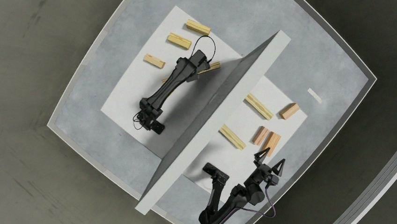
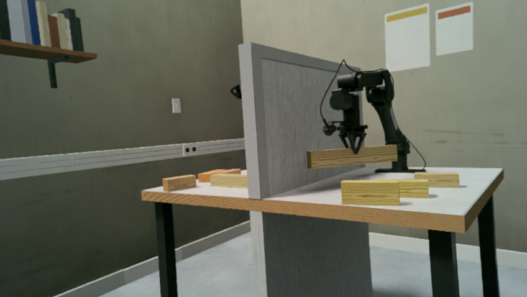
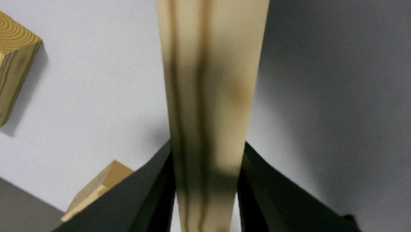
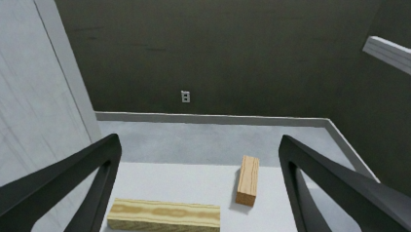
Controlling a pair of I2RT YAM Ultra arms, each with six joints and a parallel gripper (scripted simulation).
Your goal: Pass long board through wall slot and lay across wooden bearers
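My left gripper (image 1: 202, 67) is shut on the long pale board (image 2: 351, 156) and holds it level above the table, close to the grey panel wall (image 2: 291, 121). In the left wrist view the board (image 3: 211, 112) runs between my fingers. The board's end stands in front of the wall, and the slot is hidden behind it. Two long pale bearers (image 1: 258, 106) (image 1: 231, 136) lie flat on the table on the wall's other side. My right gripper (image 1: 269, 160) is open and empty there, above the table's edge. One bearer (image 4: 164, 214) shows in the right wrist view.
Three orange offcuts (image 1: 289, 110) (image 1: 260, 135) (image 1: 271, 143) lie near the bearers; one shows in the right wrist view (image 4: 247, 179). Three pale blocks (image 1: 198, 26) (image 1: 179, 41) (image 1: 153, 61) lie on the left arm's side. The wall (image 1: 216, 116) splits the table.
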